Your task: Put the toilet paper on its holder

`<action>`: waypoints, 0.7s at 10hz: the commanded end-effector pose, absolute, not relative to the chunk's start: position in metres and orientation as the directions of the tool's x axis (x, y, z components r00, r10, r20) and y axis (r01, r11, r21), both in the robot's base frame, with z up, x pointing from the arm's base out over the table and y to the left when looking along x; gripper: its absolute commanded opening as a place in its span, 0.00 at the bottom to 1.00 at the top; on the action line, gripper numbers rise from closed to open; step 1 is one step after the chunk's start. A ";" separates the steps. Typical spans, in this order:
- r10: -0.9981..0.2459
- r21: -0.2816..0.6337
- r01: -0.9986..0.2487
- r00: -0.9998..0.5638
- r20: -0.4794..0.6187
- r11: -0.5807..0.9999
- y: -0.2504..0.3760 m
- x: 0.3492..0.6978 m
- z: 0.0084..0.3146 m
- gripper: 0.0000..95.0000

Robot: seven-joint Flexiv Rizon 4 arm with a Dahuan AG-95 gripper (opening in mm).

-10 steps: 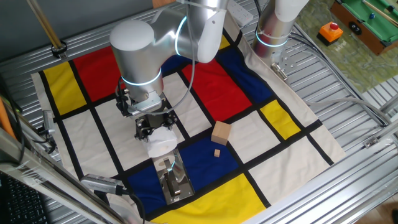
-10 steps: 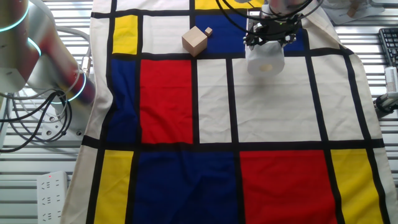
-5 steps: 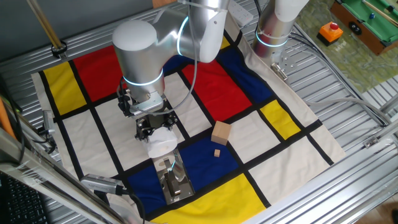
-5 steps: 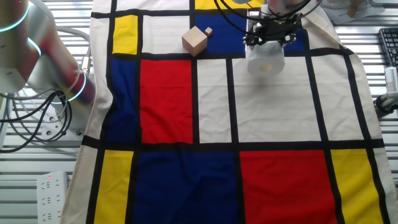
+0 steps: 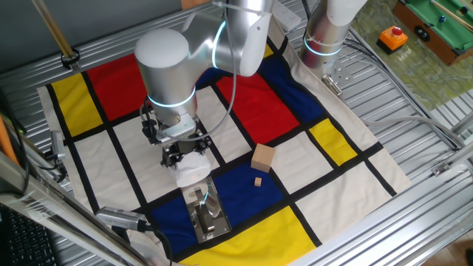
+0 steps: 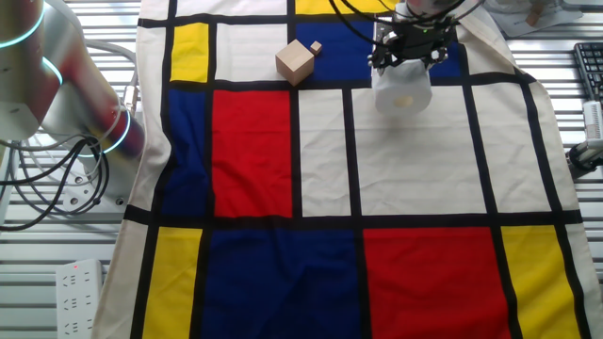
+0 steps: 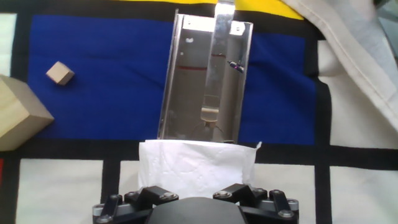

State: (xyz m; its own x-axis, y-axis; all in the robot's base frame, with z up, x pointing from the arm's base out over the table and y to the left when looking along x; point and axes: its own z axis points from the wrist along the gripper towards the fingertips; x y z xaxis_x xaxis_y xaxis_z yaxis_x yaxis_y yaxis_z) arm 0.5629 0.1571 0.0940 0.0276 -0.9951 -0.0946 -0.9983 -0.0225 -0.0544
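Note:
The white toilet paper point(image 7: 198, 167) is held in my gripper point(image 7: 196, 186), which is shut on it; its far end sits at the near edge of the holder. The roll also shows in one fixed view point(image 5: 191, 169) and in the other fixed view point(image 6: 402, 91). The holder point(image 7: 205, 81) is a shiny chrome plate with a bar point(image 7: 219, 56) running along it, lying on the blue patch just ahead of the roll. In one fixed view the holder point(image 5: 205, 212) lies just below the gripper point(image 5: 185, 157). My fingertips are hidden behind the roll.
A tan wooden cube point(image 5: 262, 157) and a small wooden block point(image 5: 258, 181) lie left of the holder; both show in the hand view, cube point(image 7: 17, 121) and small block point(image 7: 60, 73). The checked cloth point(image 5: 325, 140) covers the table; a fold lies top right point(image 7: 348, 37).
The arm has shifted very slightly; the roll stays in the gripper at the near end of the holder.

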 end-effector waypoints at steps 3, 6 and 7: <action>-0.994 -0.080 -0.997 0.002 -0.114 0.007 0.156 0.561 0.094 0.00; -0.994 -0.068 -0.998 0.019 -0.112 -0.012 0.158 0.564 0.096 0.00; -0.994 -0.070 -0.997 0.021 -0.109 -0.013 0.159 0.565 0.097 0.00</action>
State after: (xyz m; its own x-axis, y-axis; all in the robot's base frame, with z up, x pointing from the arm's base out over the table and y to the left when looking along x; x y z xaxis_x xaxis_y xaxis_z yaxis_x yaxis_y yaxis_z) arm 0.5669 0.1610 0.0978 0.0256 -0.9937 -0.1095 -0.9977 -0.0185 -0.0658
